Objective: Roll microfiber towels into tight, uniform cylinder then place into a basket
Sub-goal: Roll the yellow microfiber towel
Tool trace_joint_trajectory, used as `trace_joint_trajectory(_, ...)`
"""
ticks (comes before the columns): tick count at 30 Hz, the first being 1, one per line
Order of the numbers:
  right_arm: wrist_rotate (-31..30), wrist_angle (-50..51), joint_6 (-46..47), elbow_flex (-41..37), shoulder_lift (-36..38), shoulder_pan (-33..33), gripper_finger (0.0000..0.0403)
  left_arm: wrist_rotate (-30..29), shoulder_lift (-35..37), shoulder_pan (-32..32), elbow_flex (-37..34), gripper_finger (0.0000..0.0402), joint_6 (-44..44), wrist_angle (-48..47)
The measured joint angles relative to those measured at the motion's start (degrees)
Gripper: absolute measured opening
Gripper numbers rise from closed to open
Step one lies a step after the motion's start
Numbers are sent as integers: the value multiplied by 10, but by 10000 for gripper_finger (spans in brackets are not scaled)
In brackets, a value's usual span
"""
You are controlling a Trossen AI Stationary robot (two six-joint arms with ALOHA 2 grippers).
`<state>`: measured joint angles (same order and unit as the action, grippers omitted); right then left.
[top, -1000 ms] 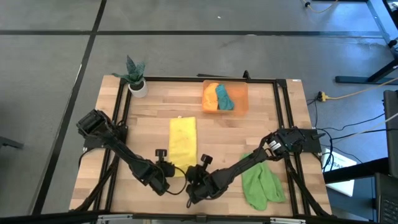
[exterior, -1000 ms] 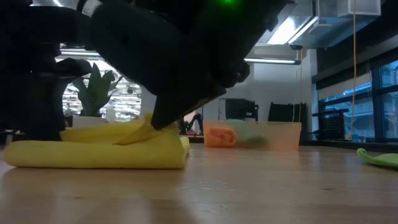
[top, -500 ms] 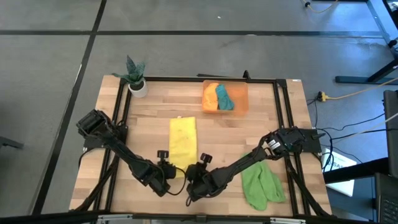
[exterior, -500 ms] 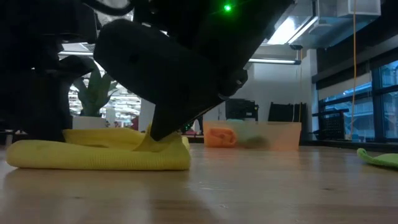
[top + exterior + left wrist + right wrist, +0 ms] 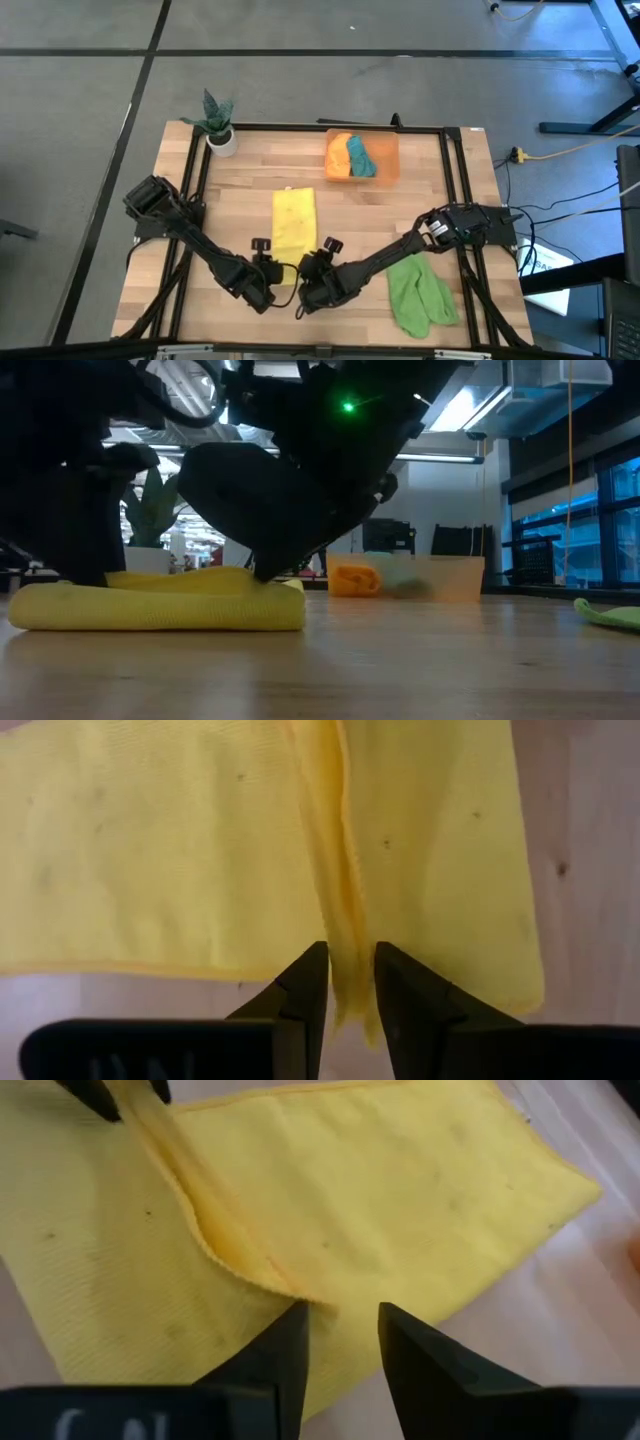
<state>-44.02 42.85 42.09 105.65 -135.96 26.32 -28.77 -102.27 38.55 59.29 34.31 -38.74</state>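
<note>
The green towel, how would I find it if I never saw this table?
Start at the wooden table and go to its near right corner. The green towel lies crumpled there, alone beside the right arm. The yellow towel is folded flat mid-table; the others sit in the orange basket.

Right wrist | I see yellow towel point(image 5: 400, 1190) flat on tabletop point(image 5: 560, 1320) | raised fold ridge | right gripper point(image 5: 340, 1330) jaws parted at towel's edge

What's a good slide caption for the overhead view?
Both grippers, left and right, meet at the yellow towel's near end; two rolled towels fill the basket.
</note>
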Motion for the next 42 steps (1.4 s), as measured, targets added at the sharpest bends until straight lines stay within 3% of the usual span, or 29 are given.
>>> trace_joint_trajectory(9, -10, 70, -7, 38, -1, 12, 115, -3, 48, 25, 9, 77, 14, -13)
trace_joint_trajectory(19, 4, 92, -177, 69, -1, 68, 117, -6, 114, 78, 9, 77, 25, -17)
trace_joint_trajectory(28, 22, 67, -197, 70, -1, 86, 117, -6, 132, 111, 9, 77, 42, -18)
trace_joint_trajectory(36, 152, -6, -256, 70, -1, 77, 118, -3, 132, 118, 9, 77, 42, -28)
trace_joint_trajectory(42, 167, -26, -307, 65, -10, 62, 131, -3, 132, 118, 9, 77, 41, -28)
